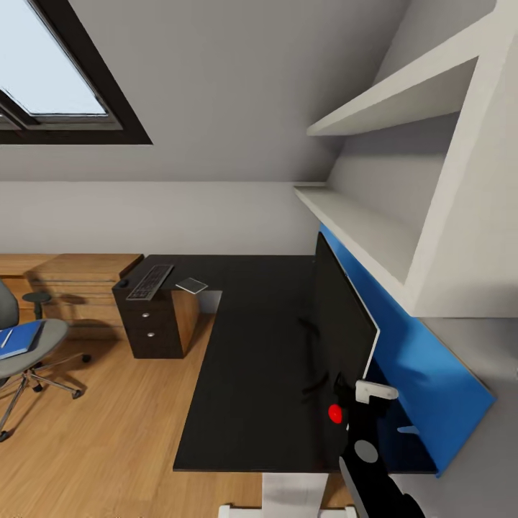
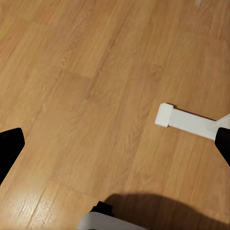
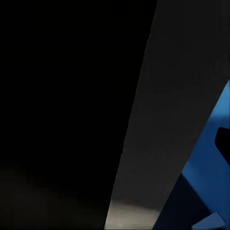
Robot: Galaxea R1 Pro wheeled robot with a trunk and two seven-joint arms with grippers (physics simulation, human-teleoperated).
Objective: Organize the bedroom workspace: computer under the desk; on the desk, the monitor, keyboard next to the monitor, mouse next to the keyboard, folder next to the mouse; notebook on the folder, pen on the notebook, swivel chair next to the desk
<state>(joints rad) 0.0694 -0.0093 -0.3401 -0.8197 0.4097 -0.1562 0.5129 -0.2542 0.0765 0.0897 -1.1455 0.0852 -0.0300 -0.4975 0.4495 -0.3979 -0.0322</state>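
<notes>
The black desk [image 1: 252, 345] runs from its drawer unit to the near right. The monitor [image 1: 338, 324] stands on it edge-on, in front of a blue wall panel. At the far end lie the keyboard [image 1: 150, 282], a small dark mouse [image 1: 124, 283] and the flat grey notebook [image 1: 192, 285]. The swivel chair [image 1: 25, 345] at the left carries the blue folder [image 1: 20, 338], with a thin pale pen [image 1: 6, 337] on it. My right gripper [image 1: 363, 399] sits at the monitor's near lower corner, one fingertip [image 3: 223, 143] at the frame edge, open. My left gripper [image 2: 115, 143] hangs open over the floor. The computer is out of view.
A light-wood chest [image 1: 79, 277] stands against the far wall behind the chair. White shelves [image 1: 374, 223] overhang the monitor. A white desk foot [image 2: 187, 122] lies on the wood floor [image 1: 108, 432] under my left gripper. A skylight [image 1: 50, 72] is at the upper left.
</notes>
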